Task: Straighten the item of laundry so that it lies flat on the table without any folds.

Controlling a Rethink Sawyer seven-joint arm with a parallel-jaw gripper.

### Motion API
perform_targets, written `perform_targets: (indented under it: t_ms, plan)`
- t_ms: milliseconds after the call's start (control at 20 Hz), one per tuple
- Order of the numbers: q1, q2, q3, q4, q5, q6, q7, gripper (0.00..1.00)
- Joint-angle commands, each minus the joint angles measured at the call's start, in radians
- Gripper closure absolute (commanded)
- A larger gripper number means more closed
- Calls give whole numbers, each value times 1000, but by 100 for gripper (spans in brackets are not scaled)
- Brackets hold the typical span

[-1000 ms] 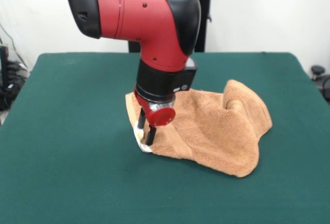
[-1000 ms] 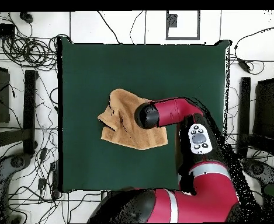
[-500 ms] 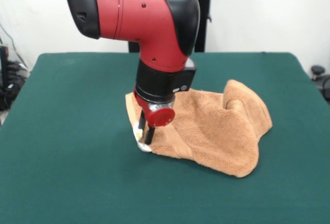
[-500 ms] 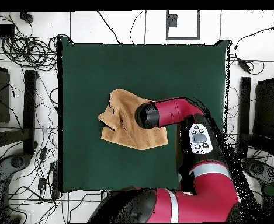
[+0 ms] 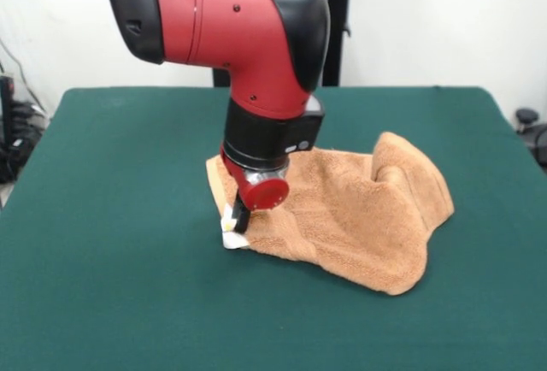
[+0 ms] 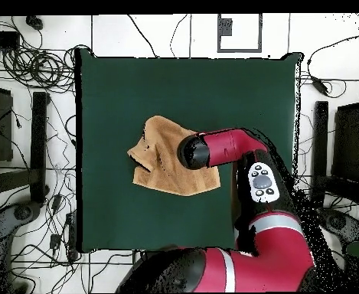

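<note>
The item of laundry, an orange-tan terry towel, lies rumpled on the green table, with a raised fold at its right end. My gripper points straight down at the towel's front left corner, shut on the cloth right above a small white tag. That corner still rests on the felt. In the overhead view the towel sits left of the table's middle, and the red wrist hides the gripper and that corner.
Green felt stretches wide on every side of the towel. Cables and dark equipment lie on the floor around the table. The arm's red body overhangs the table's lower right part in the overhead view.
The two fingers, spread apart over the towel corner a second ago, have closed together on it. The corner with the white tag has bunched up.
</note>
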Motion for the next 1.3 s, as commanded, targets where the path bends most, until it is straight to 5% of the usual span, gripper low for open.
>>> perform_targets:
  t_ms: [50,850,1300]
  plan:
    - [-6,92,27,109,-95,-36,-230,100]
    - [-131,-18,35,285,-221,-132,-338,100]
    - [-170,-79,32,375,-304,-168,-302,100]
